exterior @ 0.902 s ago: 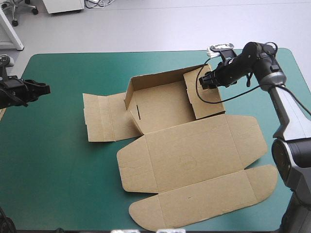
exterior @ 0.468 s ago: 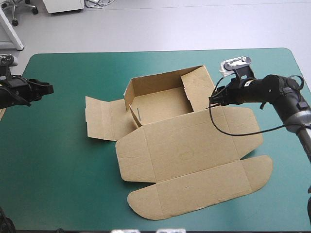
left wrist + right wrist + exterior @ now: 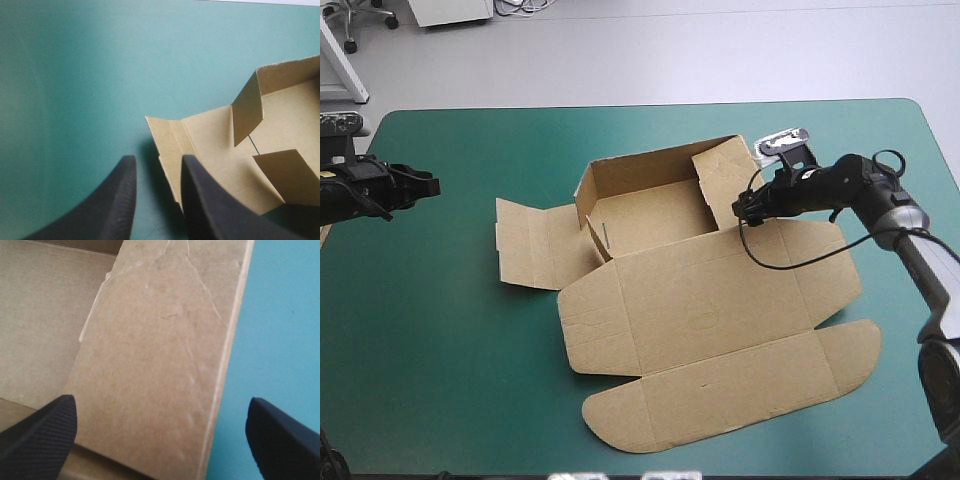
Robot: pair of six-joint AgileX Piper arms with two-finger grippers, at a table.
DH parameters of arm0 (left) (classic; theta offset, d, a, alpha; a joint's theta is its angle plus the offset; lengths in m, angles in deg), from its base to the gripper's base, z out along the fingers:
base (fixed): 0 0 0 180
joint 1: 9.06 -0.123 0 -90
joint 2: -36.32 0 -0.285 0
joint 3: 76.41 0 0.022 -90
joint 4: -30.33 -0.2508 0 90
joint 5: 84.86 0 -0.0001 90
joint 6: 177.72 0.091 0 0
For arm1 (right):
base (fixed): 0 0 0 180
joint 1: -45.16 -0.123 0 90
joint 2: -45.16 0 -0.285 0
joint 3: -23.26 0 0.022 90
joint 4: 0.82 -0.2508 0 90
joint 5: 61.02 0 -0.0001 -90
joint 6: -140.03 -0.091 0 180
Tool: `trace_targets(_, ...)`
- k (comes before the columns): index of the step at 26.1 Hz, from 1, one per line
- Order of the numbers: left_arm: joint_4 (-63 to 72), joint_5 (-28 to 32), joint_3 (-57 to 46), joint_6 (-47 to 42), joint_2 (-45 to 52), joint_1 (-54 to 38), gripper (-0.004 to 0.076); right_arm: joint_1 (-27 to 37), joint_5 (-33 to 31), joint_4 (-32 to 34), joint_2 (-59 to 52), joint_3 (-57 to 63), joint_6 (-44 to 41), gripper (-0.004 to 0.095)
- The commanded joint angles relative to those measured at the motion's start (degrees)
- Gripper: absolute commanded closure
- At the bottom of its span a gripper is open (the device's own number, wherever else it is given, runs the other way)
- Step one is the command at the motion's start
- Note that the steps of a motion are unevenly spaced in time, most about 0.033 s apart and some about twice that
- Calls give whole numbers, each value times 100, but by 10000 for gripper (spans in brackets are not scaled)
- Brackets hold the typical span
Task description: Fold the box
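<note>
We saw the box [image 3: 700, 300] on the table [image 3: 450, 330], lid toward the near edge. The right gripper [image 3: 738, 208] sat at its right wall, the left gripper [image 3: 432, 185] well apart.

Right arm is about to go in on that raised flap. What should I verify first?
1. Opening of the right end effector: ok, spread wide.
2. Alignment with the raised right flap of the brown cardboard box: ok, flap lies ahead, within the opening.
3. Grip on that flap: not ok, nothing clamped.
4. Clearance of the left end effector: ok, partly closed over the teal-green cover, short of the flat left flap.
5. Flatness of the lid panel: ok.
</note>
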Motion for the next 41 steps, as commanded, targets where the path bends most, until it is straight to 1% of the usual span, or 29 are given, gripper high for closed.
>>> trace_targets(1,205,239,139,4,126,23,501,-11,-252,-64,181,-829,-256,55)
trace_targets(4,205,239,139,4,126,23,501,-11,-867,360,654,-1568,-778,116)
trace_targets(6,124,239,139,4,126,23,501,-20,-1450,743,983,-2104,-1129,162)
trace_targets(8,121,239,139,4,126,23,501,-36,-1887,862,1268,-2589,-1261,190)
trace_targets(10,121,239,139,4,126,23,501,-104,-2213,890,1551,-3005,-1339,191)
trace_targets(12,121,239,139,4,126,23,501,-206,-2431,1039,1783,-3353,-1454,191)
trace_targets(14,121,239,139,4,126,23,501,-329,-2532,1333,1956,-3631,-1742,205)
trace_targets(17,121,239,139,4,126,23,501,-508,-2549,2087,2080,-3839,-2114,276)
trace_targets(19,121,239,139,4,126,23,501,-582,-2535,2431,2080,-3851,-2318,383)
trace_targets(20,132,239,139,4,126,23,501,-582,-2546,2441,2080,-3851,-2318,440)
trace_targets(23,143,239,139,4,126,23,501,-582,-2586,2365,2080,-3851,-2318,675)
trace_targets(24,143,239,139,4,126,23,501,-582,-2621,2365,2080,-3851,-2255,830)
trace_targets(26,143,239,139,4,126,23,501,-582,-2652,2375,2080,-3851,-2191,927)
trace_targets(29,151,225,139,4,126,23,501,-582,-2640,2546,2080,-3851,-2266,919)
trace_targets(30,155,199,139,4,126,23,501,-582,-2640,2660,2080,-3851,-2433,919)
trace_targets(33,230,221,58,-17,126,23,501,-548,-2590,2648,2080,-3851,-2585,917)
trace_targets(34,300,236,49,-17,126,23,501,-472,-2549,2363,2070,-3867,-2599,917)
trace_targets(36,248,293,49,-17,126,23,501,-333,-2546,2051,2070,-4007,-2557,917)
trace_targets(39,-18,456,31,-49,126,23,501,-177,-2617,1993,2017,-4293,-2557,917)
trace_targets(41,-50,605,-16,-128,126,0,501,-32,-2607,1753,1910,-4376,-2457,917)
